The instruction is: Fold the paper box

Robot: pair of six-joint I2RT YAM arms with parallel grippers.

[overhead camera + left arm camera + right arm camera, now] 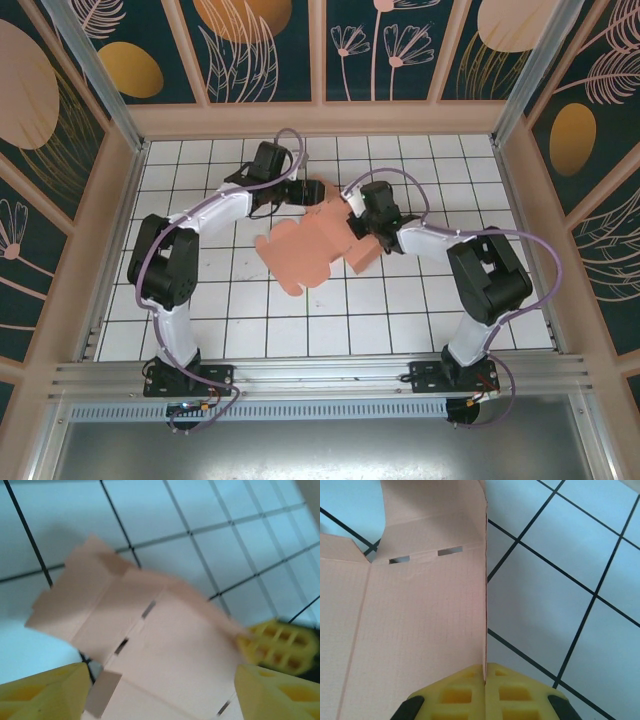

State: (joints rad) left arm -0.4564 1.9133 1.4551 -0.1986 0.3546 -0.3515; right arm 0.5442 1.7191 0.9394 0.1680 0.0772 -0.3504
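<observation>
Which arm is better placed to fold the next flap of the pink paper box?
Left, probably: the left claw stands open over the salmon-pink card blank, free, while the right claw is shut on its edge.

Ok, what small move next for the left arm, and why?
Probably lower the left gripper and close on the slotted panel of the paper box: its fingers stand apart over that panel, while the right gripper, shut on one edge, steadies it.

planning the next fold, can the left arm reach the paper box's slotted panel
Probably yes: the left tool hangs open just above the paper box, nothing between; the right tool pinches one edge, off to the side.
</observation>
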